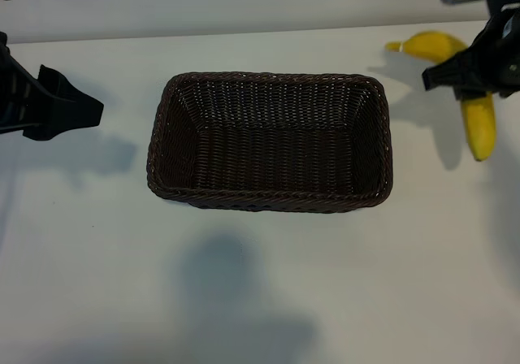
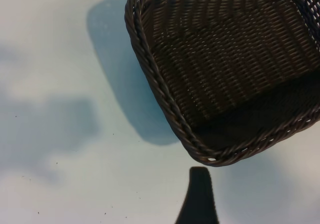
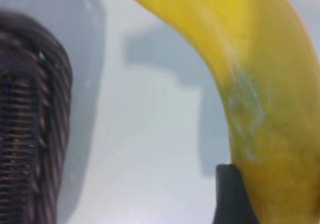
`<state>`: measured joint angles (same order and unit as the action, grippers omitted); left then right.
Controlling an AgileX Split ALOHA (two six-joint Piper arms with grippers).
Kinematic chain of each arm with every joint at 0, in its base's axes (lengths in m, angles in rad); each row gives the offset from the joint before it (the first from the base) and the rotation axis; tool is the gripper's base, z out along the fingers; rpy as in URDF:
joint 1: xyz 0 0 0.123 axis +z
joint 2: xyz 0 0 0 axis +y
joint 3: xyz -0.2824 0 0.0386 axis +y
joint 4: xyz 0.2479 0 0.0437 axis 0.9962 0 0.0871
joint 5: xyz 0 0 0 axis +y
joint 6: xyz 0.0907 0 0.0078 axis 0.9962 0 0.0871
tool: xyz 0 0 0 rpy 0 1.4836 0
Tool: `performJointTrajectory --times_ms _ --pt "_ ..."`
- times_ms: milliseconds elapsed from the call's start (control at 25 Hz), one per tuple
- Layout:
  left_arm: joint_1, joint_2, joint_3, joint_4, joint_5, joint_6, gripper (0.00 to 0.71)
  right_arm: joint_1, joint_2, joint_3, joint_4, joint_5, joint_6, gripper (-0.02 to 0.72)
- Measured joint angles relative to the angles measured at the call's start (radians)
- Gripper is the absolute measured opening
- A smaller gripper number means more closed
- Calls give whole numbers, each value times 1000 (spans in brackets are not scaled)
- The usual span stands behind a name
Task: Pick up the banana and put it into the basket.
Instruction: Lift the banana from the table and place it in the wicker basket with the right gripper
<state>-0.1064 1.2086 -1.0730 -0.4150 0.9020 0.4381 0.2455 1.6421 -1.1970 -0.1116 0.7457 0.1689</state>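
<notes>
- R gripper (image 1: 475,67) sits right on the banana (image 1: 479,128), at the bend where its two limbs meet; the L arm is nowhere near it.
- Banana is held above the table (image 1: 260,299), outside the basket (image 1: 268,205), off the basket's far-right corner. It's already lifted.
- Long axis: curved. One limb runs from the gripper toward the L arm's side and ends in the pale stem (image 1: 393,46); the other runs out from under the gripper toward the front edge.
- R wrist view: banana fills the right side of the frame, w/ one dark fingertip (image 3: 231,194) up against its flank. Jaws look partly closed around the fruit, about banana-wide, straddling it across the axis. It's gripping.
- From the R gripper, the basket lies off to the side toward the L arm, w/ a strip of bare table between them. So the carry would be sideways over the rim.
- L gripper (image 1: 77,104) is parked beyond the basket's other short end, jaws wide apart, holding nothing. Its wrist view only shows a basket corner and one fingertip (image 2: 199,199).
- Basket is empty.
</notes>
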Motion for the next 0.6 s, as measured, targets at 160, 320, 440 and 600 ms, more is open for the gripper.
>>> performJointTrajectory --times_ms 160,320,440,600 --pt "0 0 0 0 0 0 610 1 -25 -9 105 28 -67 418" --pt "0 0 0 0 0 0 610 31 -25 -11 288 32 -224 418" --pt "0 0 0 0 0 0 610 71 -25 -12 377 32 -292 418" --pt "0 0 0 0 0 0 610 137 -24 -13 403 29 -328 418"
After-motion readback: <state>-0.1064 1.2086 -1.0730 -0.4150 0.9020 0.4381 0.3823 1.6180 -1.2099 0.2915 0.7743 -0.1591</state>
